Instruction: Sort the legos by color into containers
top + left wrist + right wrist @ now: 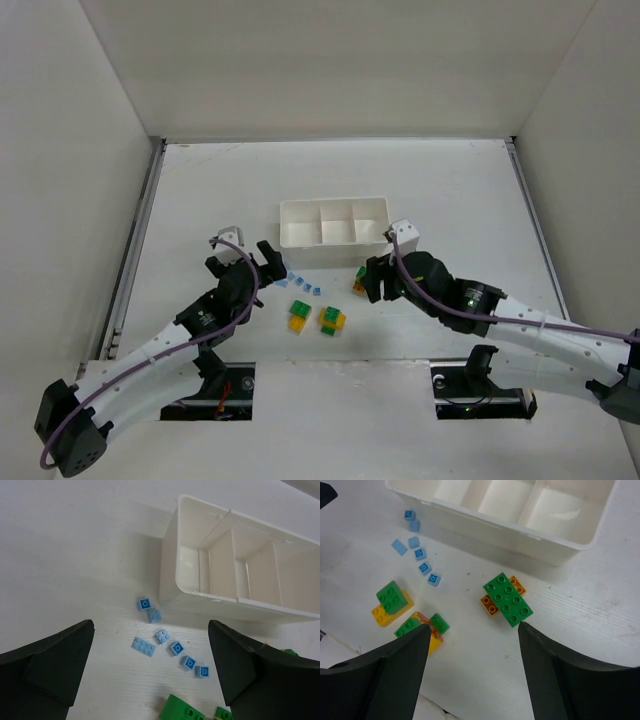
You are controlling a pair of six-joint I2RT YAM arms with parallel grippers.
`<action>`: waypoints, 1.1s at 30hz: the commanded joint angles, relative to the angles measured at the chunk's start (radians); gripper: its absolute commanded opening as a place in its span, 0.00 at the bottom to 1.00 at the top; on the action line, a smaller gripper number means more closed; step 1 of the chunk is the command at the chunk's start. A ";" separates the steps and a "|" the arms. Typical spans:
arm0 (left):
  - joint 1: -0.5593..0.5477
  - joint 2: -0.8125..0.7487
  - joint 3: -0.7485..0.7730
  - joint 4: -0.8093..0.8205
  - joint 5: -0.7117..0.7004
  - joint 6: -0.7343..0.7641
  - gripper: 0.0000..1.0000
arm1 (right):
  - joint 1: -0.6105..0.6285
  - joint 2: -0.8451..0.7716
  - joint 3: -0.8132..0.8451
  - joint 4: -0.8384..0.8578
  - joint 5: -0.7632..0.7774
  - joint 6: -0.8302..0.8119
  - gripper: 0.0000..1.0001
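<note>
Fingers gaping on left gripper [150, 645] and right gripper [474, 632], we are centring the right over the green-on-orange plastic brick stack [507, 599], seemingly offset.

On my screen the tray [510, 532] is plain white, the table [600, 610] white too — with fine ribbed lines. The tiny bricks [176, 648] are light blue. The long brick [508, 599] is green, the brick under it [490, 606] orange; the two small stacks [390, 600] are green over yellow.
</note>
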 commanded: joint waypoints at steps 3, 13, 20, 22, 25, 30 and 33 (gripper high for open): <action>0.078 -0.024 0.040 0.012 -0.037 0.014 1.00 | 0.027 0.034 -0.006 0.201 -0.032 -0.051 0.58; 0.117 -0.040 -0.002 -0.030 -0.092 -0.024 1.00 | 0.028 0.415 0.127 0.413 -0.112 0.002 0.17; 0.111 -0.039 -0.002 -0.105 0.043 0.015 0.23 | 0.030 0.704 0.274 0.444 -0.098 -0.003 0.31; 0.109 -0.027 -0.026 -0.105 0.097 -0.015 0.24 | 0.031 0.742 0.296 0.447 -0.088 -0.011 0.40; 0.108 -0.031 -0.081 -0.088 0.121 -0.067 0.34 | 0.044 0.795 0.314 0.468 -0.092 -0.017 0.46; 0.123 -0.015 -0.111 -0.077 0.146 -0.109 0.39 | 0.054 0.850 0.328 0.511 -0.095 -0.018 0.47; 0.118 0.011 -0.121 -0.048 0.141 -0.110 0.39 | 0.054 0.893 0.350 0.519 -0.097 -0.018 0.47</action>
